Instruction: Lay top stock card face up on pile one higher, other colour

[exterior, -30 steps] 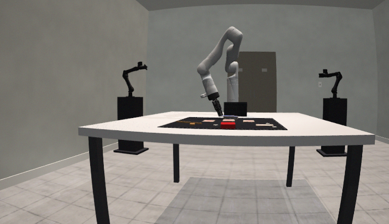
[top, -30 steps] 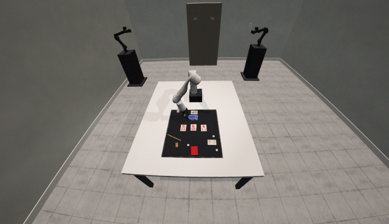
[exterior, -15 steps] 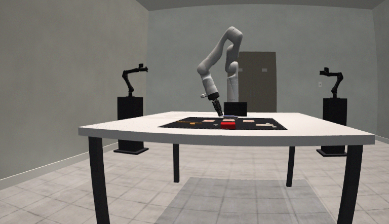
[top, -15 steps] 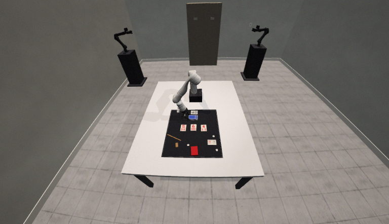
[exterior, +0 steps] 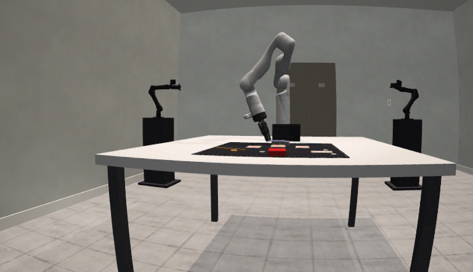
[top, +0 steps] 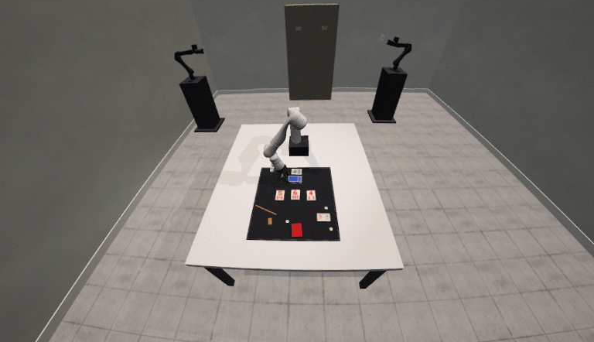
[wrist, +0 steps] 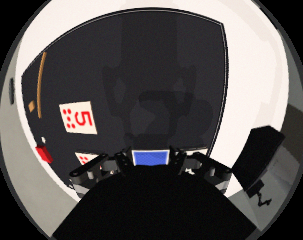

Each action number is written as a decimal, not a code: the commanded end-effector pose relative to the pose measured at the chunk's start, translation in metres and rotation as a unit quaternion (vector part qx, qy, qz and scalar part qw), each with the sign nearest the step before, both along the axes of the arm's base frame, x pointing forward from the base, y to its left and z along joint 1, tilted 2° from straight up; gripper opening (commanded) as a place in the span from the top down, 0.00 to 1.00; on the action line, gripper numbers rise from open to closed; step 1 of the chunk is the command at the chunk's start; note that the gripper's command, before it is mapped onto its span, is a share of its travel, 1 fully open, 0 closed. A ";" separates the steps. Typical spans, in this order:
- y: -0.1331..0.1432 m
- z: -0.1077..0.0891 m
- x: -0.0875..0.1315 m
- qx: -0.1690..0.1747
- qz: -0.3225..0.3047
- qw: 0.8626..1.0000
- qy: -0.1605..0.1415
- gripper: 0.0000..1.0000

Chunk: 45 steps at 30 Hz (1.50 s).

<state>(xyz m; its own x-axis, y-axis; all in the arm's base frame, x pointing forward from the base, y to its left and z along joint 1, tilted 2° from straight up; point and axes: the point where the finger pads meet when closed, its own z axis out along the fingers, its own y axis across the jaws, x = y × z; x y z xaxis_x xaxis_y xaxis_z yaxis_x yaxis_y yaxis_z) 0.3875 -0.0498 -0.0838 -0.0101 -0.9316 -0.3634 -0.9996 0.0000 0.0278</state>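
Pencil-like stick [top: 265,210]: far ahead of the fingers, toward the mat's left side, lying slantwise.
Small brown block [top: 269,220]: just beyond the stick, flat on the mat.
Card 5 [top: 279,195]: red print, face up, leftmost of the row in front of the fingers; seen left of the fingers in the wrist view [wrist: 78,119].
Gripper [top: 285,174]: low over the black mat [top: 258,228], tilted; fingers moderately wide, astride the blue tile's edges; grip on it cannot be confirmed.
Stock [top: 295,178]: blue back up, between the fingers; long axis across the mat, left to right.
Card 6 [top: 295,194]: red, middle of the row, straight ahead of the fingers.
Red tile [top: 297,230]: near the mat's front edge, farthest from the fingers.
Card 4 [top: 311,195]: red, right end of the row.
Lone card [top: 322,217]: face up, long axis sideways, right and beyond.
Containers: none seen.
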 end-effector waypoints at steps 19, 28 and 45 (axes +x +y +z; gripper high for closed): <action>0.000 0.001 0.001 0.000 0.000 1.000 -0.001 0.28; 0.000 0.001 0.001 0.000 0.000 1.000 -0.001 0.29; 0.000 0.005 0.001 0.000 0.000 1.000 -0.001 0.29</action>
<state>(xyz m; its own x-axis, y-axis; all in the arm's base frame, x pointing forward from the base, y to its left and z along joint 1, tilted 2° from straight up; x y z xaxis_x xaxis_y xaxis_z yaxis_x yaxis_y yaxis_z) 0.3867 -0.0501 -0.0812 -0.0114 -0.9316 -0.3633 -0.9995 0.0004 0.0305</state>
